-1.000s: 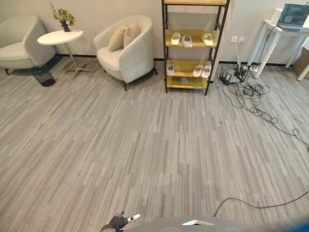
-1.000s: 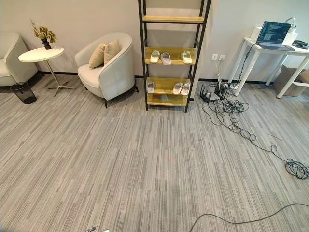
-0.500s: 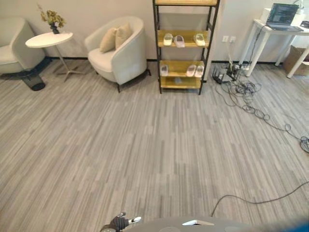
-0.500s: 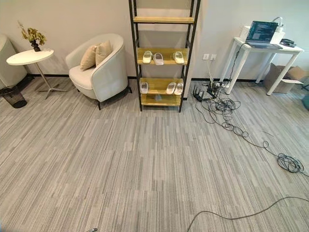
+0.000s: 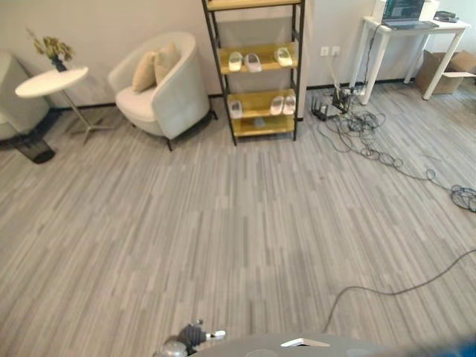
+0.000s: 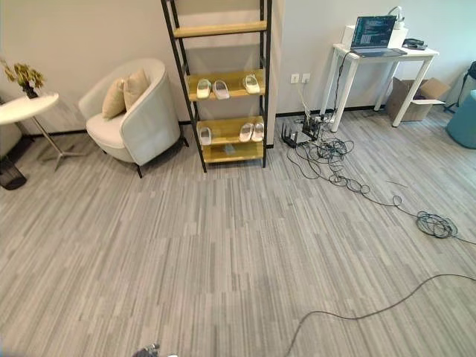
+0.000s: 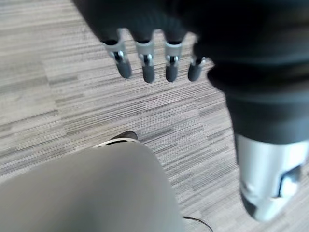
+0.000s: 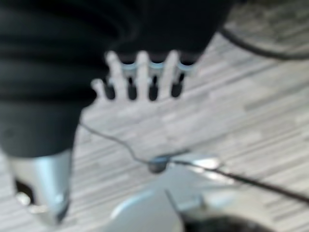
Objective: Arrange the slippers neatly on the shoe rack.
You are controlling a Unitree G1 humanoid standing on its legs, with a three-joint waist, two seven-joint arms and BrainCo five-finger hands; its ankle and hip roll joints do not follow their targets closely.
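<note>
left robot hand (image 7: 154, 63) and right robot hand (image 8: 140, 79) both hanging over floor (image 5: 223, 223), fingers straight and relaxed, holding nothing, touching nothing.

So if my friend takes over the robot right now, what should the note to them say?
Left hand: open, fingers straight, holding nothing, over bare floor.
Right hand: open as well, holding nothing.
Shoe rack: far across the room against the wall, beside the armchair.
Slippers: three on the middle shelf, three on the shelf below it. On each shelf two lie close together and one lies apart.
Done: all the slippers in sight are already on the rack.
Left: walk up to the rack and, probably, line up the ones that lie apart.
</note>
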